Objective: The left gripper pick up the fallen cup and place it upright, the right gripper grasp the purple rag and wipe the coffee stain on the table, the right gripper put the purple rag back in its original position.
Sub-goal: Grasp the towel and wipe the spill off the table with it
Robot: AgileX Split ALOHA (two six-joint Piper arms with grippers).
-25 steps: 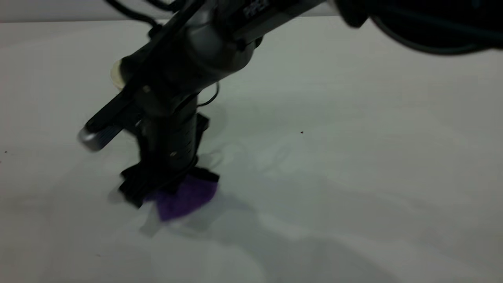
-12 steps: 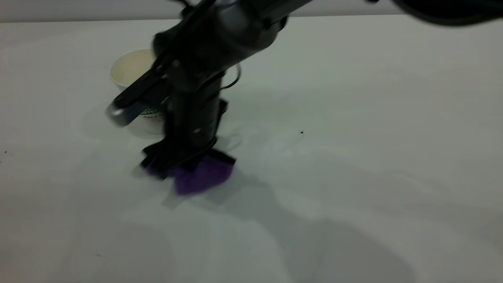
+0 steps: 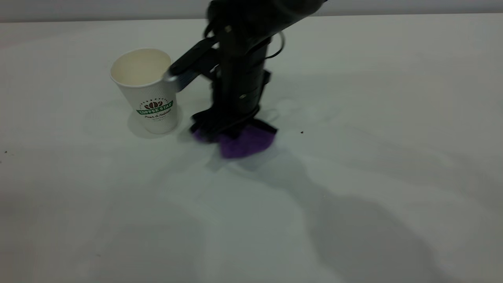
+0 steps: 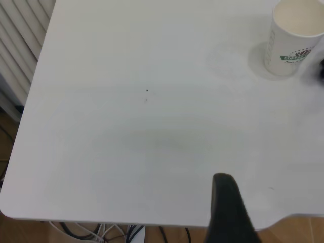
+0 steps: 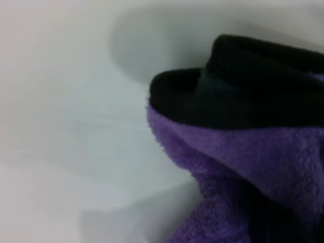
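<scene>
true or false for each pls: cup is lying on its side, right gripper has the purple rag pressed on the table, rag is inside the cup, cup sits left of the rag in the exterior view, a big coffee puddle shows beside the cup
1. The cup lies on its side. False: it stands upright, mouth up.
2. The right gripper holds the purple rag down on the table. True.
3. The rag is inside the cup. False: it lies on the table beside the cup.
4. In the exterior view the cup is left of the rag. True.
5. A big coffee puddle shows beside the cup. False: no puddle is visible there.
</scene>
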